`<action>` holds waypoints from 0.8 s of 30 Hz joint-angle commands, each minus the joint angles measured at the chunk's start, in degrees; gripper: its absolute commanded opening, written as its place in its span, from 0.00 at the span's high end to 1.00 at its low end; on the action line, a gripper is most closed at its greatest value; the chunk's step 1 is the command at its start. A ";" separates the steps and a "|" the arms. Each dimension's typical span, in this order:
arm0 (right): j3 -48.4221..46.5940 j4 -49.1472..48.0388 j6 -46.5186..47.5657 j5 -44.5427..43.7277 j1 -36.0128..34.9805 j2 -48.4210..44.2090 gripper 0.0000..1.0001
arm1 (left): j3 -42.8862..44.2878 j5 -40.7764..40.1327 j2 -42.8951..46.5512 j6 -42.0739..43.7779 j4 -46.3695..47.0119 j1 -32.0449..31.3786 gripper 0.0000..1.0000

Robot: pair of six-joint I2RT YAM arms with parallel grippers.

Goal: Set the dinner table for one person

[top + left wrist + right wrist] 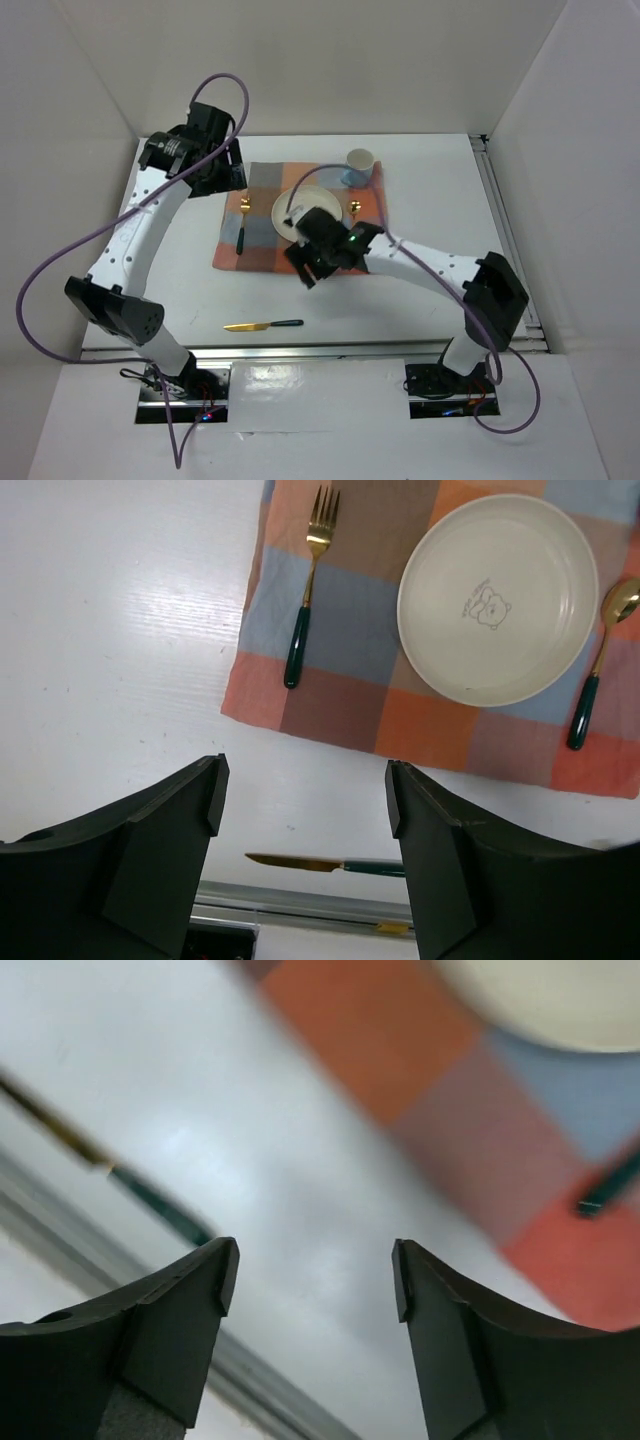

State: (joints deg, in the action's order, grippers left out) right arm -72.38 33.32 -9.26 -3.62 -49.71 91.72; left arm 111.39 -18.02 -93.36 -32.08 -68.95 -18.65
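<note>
The dinner table [440, 200] is a large white top. On it lies a checked mat [262, 235] with a white plate [300, 205], a gold fork [243, 226] to its left and a gold spoon [353, 210] to its right. A white cup [360, 160] stands on the mat's far right corner. A gold knife with a green handle [262, 325] lies on the bare table near the front edge. My left gripper [222, 172] is open and empty above the mat's far left corner. My right gripper [306, 268] is open and empty over the mat's near edge.
A metal rail [300, 350] runs along the near edge and another down the right side [505, 230]. The left wrist view shows the fork [305, 590], plate [497, 598], spoon [598, 665] and knife [320, 863]. The right wrist view shows the knife handle [160, 1210].
</note>
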 commanded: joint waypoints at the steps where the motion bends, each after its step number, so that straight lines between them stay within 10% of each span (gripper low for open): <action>1: 1.37 -0.54 5.03 2.65 -8.44 4.33 0.24 | -0.99 -1.32 5.37 -1.76 0.12 0.37 0.19; 24: -2.94 -8.62 4.96 2.31 -18.58 21.65 0.47 | -3.73 -1.75 7.84 -2.91 1.62 0.37 0.19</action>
State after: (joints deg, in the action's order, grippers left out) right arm -75.42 27.46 -3.38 0.14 -67.75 112.12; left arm 107.18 -18.37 -85.38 -34.89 -68.10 -18.50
